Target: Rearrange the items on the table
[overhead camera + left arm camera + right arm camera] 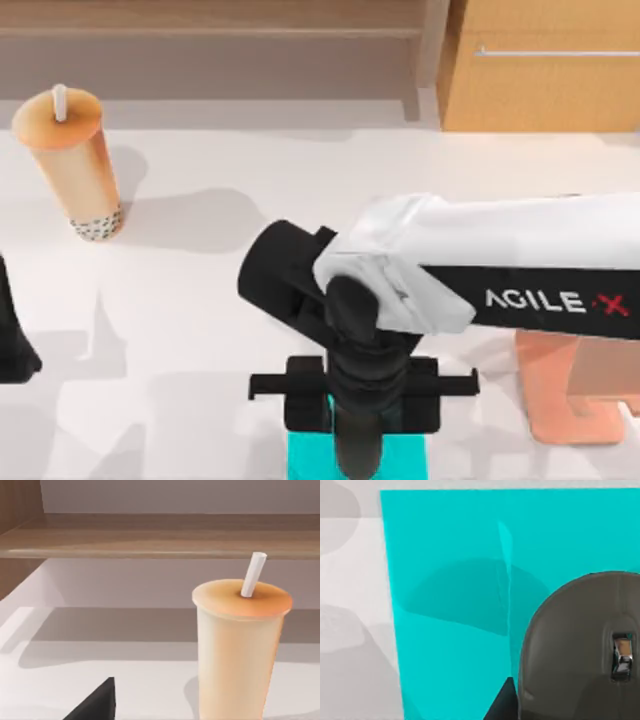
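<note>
Dark oval computer mouse [580,645] sits over flat cyan square pad [455,605], right gripper [358,400] above it, grip state cannot be told; premature lift risks knocking mouse off pad.

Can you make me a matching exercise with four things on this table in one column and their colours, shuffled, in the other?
Things:
1. bubble-tea cup
2. square pad
3. computer mouse
4. phone stand

Colours:
A. cyan
B. salmon pink
C. orange with a white straw
D. dark grey

Pairs: 1-C, 2-A, 3-D, 4-B
</note>
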